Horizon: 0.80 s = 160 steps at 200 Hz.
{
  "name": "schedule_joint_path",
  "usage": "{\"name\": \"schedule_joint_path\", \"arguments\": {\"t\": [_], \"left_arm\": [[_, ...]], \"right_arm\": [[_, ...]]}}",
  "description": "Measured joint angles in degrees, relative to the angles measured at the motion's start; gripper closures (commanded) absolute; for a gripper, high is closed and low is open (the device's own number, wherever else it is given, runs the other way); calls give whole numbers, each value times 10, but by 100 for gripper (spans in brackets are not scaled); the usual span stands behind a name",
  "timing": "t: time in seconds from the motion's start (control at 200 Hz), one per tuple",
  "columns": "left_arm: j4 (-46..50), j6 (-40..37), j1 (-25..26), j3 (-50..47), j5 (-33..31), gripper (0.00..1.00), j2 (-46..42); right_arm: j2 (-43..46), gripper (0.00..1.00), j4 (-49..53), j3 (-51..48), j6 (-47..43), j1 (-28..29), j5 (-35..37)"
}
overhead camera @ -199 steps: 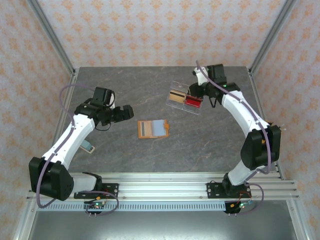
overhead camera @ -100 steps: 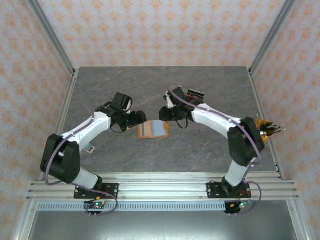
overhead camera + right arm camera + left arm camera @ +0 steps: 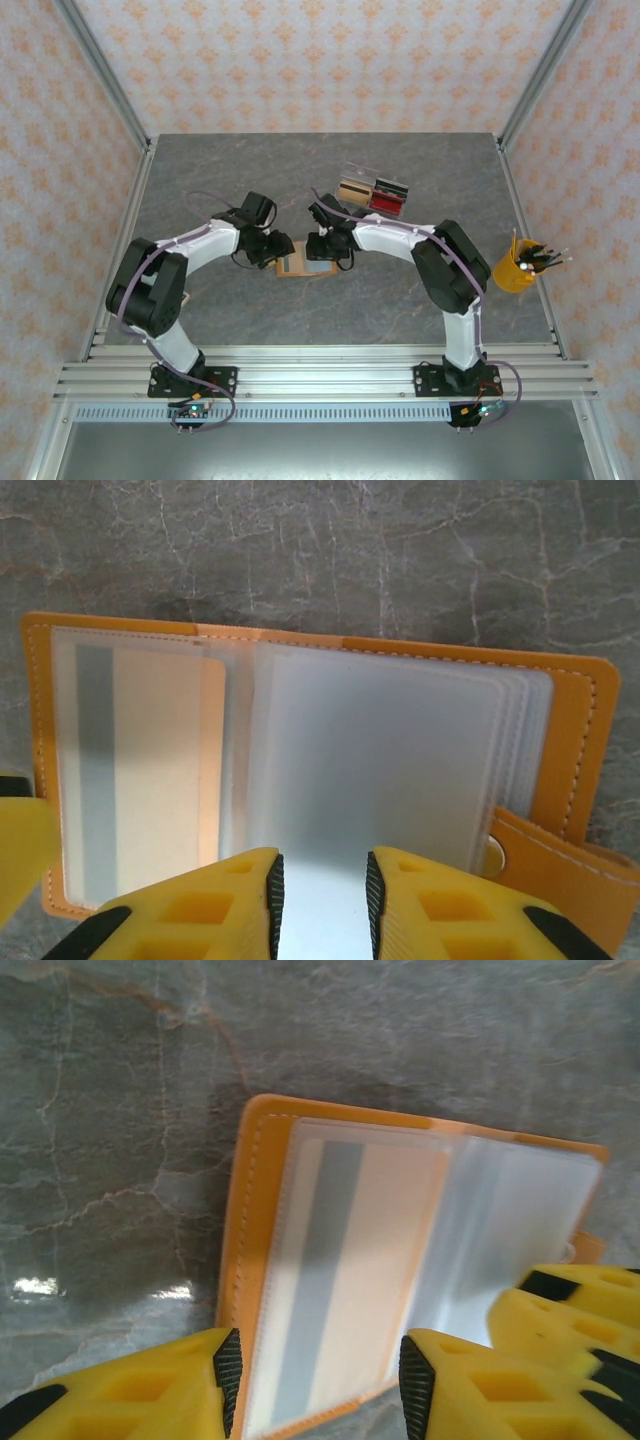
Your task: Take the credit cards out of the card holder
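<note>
The orange card holder (image 3: pixel 292 268) lies open and flat at the table's middle. In its left clear sleeve sits a pale credit card with a grey stripe (image 3: pixel 345 1260) (image 3: pixel 140 770). The right half is a stack of frosted sleeves, pale blue-grey (image 3: pixel 380 760). My left gripper (image 3: pixel 320 1380) (image 3: pixel 280 248) hovers over the left half, its jaws apart on either side of the striped card's sleeve. My right gripper (image 3: pixel 322 905) (image 3: pixel 325 248) is over the right sleeves with a narrow gap between its pads and nothing clamped. The snap tab (image 3: pixel 545 855) sticks out at the right.
A clear plastic case with tan, black and red blocks (image 3: pixel 372 192) lies behind the card holder. A yellow cup of pens (image 3: pixel 515 270) stands at the right edge. The two grippers sit close together, the right one's fingers (image 3: pixel 580 1310) showing in the left wrist view.
Both arms have swung in from the sides to the card holder. The right one left the clear case. The left jaws have narrowed.
</note>
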<state>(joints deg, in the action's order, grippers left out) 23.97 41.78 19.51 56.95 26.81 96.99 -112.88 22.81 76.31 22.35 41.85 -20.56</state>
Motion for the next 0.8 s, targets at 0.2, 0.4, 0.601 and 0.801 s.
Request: {"name": "schedule_joint_path", "arguments": {"t": [0.2, 0.4, 0.601, 0.801], "left_arm": [[0, 0, 0, 4, 0, 62, 18], [0, 0, 0, 14, 4, 63, 19], [0, -2, 0, 19, 13, 62, 26], [5, -11, 0, 28, 11, 58, 27]], "right_arm": [[-9, 70, 11, 6, 0, 0, 3], [-13, 71, 19, 12, 0, 0, 4], [-18, 71, 23, 17, 0, 0, 5], [-21, 71, 26, 21, 0, 0, 5]]}}
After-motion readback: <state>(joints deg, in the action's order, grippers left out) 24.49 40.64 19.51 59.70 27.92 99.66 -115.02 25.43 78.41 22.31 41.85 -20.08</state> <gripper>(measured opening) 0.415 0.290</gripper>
